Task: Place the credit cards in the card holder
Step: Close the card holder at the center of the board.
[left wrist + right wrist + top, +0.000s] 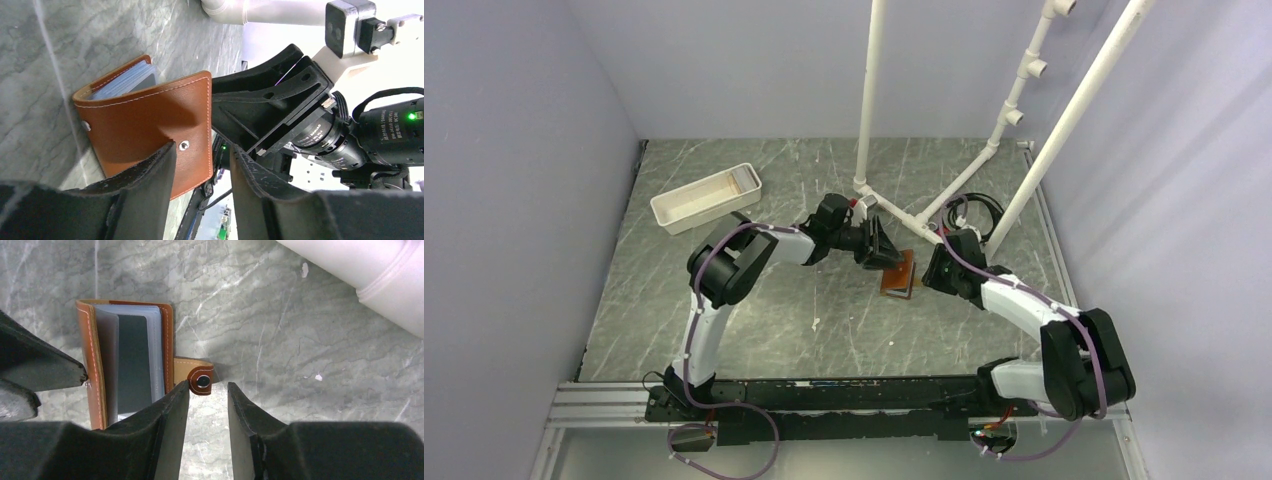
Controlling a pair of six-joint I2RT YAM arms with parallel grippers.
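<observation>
The brown leather card holder [900, 272] lies half open on the marbled table between my two grippers. In the right wrist view the card holder [90, 355] shows a dark grey card [132, 365] and pale blue cards [155, 350] tucked in its inner pockets, and its strap tab [200, 378] sticks out to the right. My right gripper [207, 390] is open, its tips just short of the tab, holding nothing. My left gripper [202, 160] is open at the cover [145, 120], whose corner lies in the gap against one finger [160, 175]. Pale blue card edges [125, 82] show at the top.
A long white tray [706, 197] stands at the back left. A white pipe frame [869, 100] rises behind the holder, and one pipe shows in the right wrist view [380, 280]. A black cable [979, 205] lies by the frame's foot. Walls close in left and right.
</observation>
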